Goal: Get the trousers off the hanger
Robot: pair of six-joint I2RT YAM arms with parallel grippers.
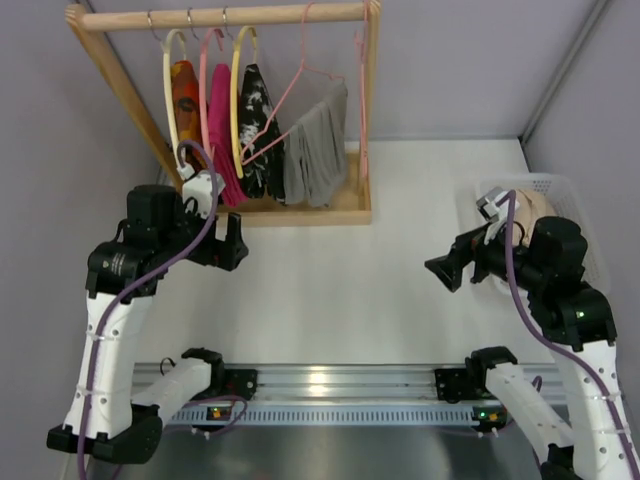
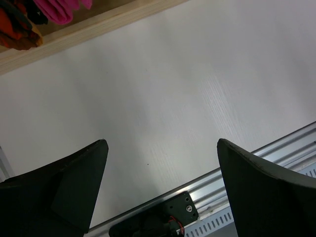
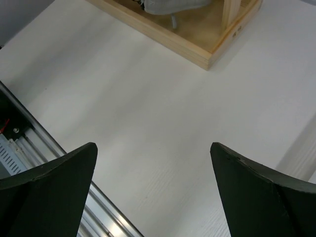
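Left gripper [image 1: 236, 243] and right gripper [image 1: 441, 272] are both seen with jaws spread wide. Nothing is held or touched by either, and the white table [image 1: 330, 300] is shown beneath them in the wrist views. The grey trousers [image 1: 315, 150] are draped over the bottom bar of the thin pink hanger [image 1: 285, 100], which is hung on the wooden rack [image 1: 355, 208] at the far side, well apart from both grippers and nearer the left one.

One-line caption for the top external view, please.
Left gripper and right gripper open and empty over the table; grey trousers draped on the thin pink hanger on the wooden rack.
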